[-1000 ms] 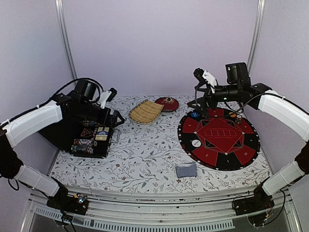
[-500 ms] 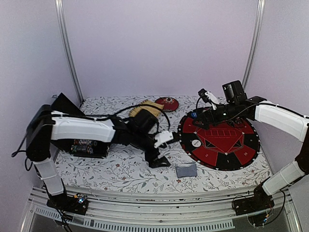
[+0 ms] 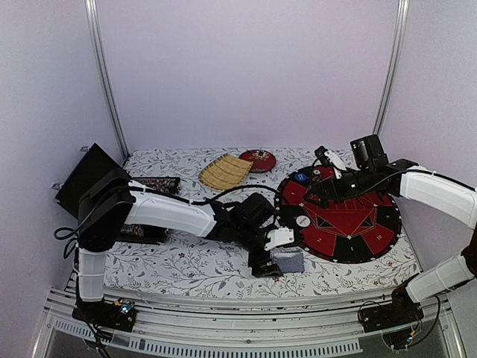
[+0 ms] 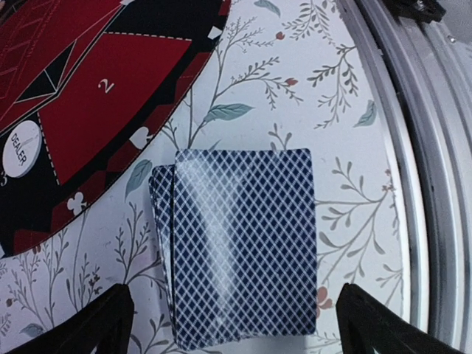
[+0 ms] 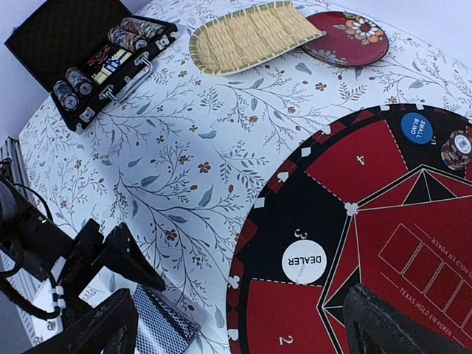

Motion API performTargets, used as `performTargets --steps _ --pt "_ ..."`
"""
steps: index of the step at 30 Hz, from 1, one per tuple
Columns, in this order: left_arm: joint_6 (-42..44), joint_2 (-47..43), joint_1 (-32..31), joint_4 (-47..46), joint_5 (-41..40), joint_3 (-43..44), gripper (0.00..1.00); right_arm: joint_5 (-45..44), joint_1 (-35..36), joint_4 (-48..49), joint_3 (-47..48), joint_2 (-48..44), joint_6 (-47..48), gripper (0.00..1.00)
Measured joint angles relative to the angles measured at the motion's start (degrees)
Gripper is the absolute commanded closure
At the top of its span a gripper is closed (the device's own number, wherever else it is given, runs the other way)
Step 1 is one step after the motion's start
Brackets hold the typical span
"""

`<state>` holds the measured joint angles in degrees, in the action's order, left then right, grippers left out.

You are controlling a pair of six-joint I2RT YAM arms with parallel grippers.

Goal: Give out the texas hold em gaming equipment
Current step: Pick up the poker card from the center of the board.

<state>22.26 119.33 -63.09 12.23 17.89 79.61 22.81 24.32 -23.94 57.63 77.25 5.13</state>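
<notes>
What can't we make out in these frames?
Card deck: face down in every view, so faces and count are hidden. In the right wrist view the bottom edge cuts it off.
Chip case: in the top view the left arm covers most of it, and the chips are too small to sort.
Chip stack: in the right wrist view the right edge cuts it off, so its height is unclear.

The card deck (image 4: 240, 243) has a glossy back, with a streak of light across its blue lattice print. The surface (image 4: 354, 133) wears a matt, flower-printed cloth, edged by a smooth grey metal rail (image 4: 417, 147). The round game mat (image 5: 413, 243) looks matt, and the white dealer button (image 5: 304, 262) looks like smooth plastic. The tray (image 5: 251, 35) is rough woven fibre. The red dish (image 5: 345, 38) shines like lacquer.
</notes>
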Motion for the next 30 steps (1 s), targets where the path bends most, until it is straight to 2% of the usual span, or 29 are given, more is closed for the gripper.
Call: performTargets --steps 13,21,30 --pt "0.02 5.25 -0.39 -0.35 -2.25 3.32 0.05 0.20 0.00 0.61 -1.90 -1.07 -0.02 0.01" --pt "-0.42 8.94 -0.81 2.93 -2.86 8.85 0.31 0.00 0.00 0.83 -1.90 -1.07 0.00 0.01" --pt "0.42 8.90 -0.98 4.31 -2.14 9.60 0.41 -0.44 -0.46 0.87 -1.90 -1.07 -0.07 0.01"
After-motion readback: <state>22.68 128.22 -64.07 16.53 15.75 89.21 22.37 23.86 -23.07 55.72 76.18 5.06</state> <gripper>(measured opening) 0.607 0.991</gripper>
